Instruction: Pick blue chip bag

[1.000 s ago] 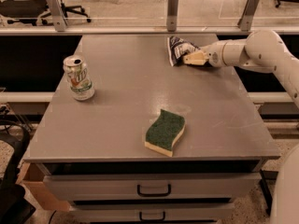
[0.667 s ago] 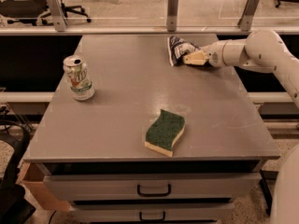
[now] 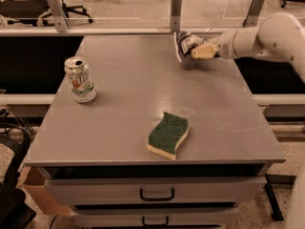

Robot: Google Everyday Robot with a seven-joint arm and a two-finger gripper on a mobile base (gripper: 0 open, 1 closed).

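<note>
Camera view: pincer [image 3: 199,50] clamped on blue chip bag [image 3: 183,44], far counter [image 3: 143,80] edge; light, slippery foil, seam grip likely safest.

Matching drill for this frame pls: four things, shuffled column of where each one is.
Things: 1 blue chip bag; 2 claw; 3 soda can; 4 sponge.
Places: A upright on the left side of the table; B flat near the front edge; C far edge, at the claw's tip; D reaching in from the right, at the bag.
Pairs: 1-C; 2-D; 3-A; 4-B.
</note>
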